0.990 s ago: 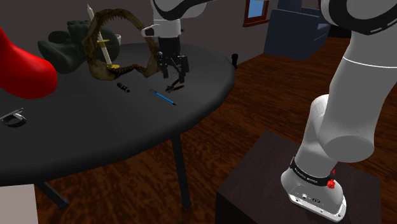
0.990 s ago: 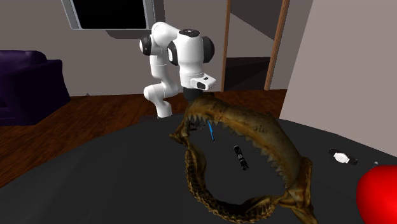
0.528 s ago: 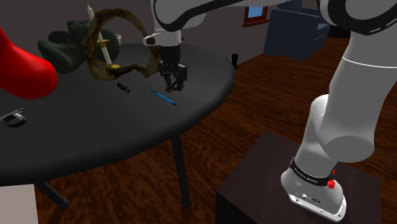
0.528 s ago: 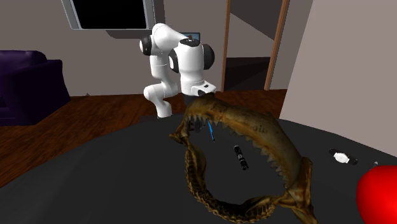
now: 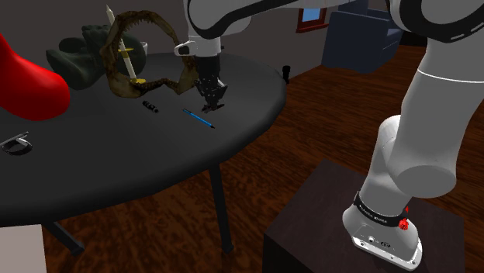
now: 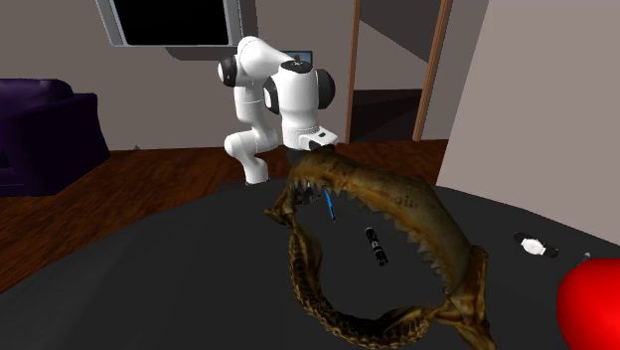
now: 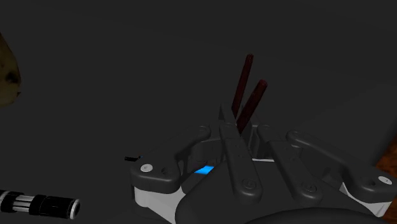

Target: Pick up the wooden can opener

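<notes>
The can opener [image 7: 254,97] has two dark reddish-brown handles that stick out past my fingertips in the wrist view. My black gripper [image 7: 230,125] is shut on its head end, with the fingers drawn together around it. In the shoulder view the gripper [image 5: 211,100] points down at the round black table [image 5: 116,171], and the can opener [image 5: 208,108] shows as a small dark piece at its tips, low over the tabletop. In the second exterior view the white arm [image 6: 296,91] reaches down behind the bony jaw.
A blue pen [image 5: 198,118] lies just beside the gripper, and a small black cylinder [image 5: 150,106] lies further to the shoulder view's left. A big toothed jaw [image 5: 147,54] stands behind them. A red shape [image 5: 27,84] and a wristwatch sit near the shoulder view's left edge.
The fingers stood apart around the can opener a second ago; they have closed on it. The hand also sank slightly toward the table.
</notes>
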Tool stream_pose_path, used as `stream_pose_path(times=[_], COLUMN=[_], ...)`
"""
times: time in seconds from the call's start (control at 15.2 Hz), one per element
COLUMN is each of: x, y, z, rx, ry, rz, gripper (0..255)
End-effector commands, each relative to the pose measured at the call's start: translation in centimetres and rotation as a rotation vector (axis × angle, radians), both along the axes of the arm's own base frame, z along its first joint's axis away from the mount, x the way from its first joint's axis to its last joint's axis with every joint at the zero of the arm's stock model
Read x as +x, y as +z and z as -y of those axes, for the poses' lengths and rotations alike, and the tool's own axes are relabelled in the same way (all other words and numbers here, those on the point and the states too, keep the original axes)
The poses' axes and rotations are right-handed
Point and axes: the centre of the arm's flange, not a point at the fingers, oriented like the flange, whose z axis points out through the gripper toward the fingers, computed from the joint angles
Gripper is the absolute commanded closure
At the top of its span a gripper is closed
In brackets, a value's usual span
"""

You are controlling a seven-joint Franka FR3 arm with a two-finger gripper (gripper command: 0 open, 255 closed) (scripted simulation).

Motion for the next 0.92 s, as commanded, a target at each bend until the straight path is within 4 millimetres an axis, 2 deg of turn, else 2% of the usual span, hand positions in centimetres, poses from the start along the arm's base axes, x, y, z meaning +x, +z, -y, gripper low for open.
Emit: stream_pose_path(times=[0.0,0.86], x=[0.0,0.0], y=[-0.1,6.8], z=[0.0,0.0], rx=[0.0,0.0], ry=[0.0,0.0], rz=[0.0,0.0], gripper=[255,255])
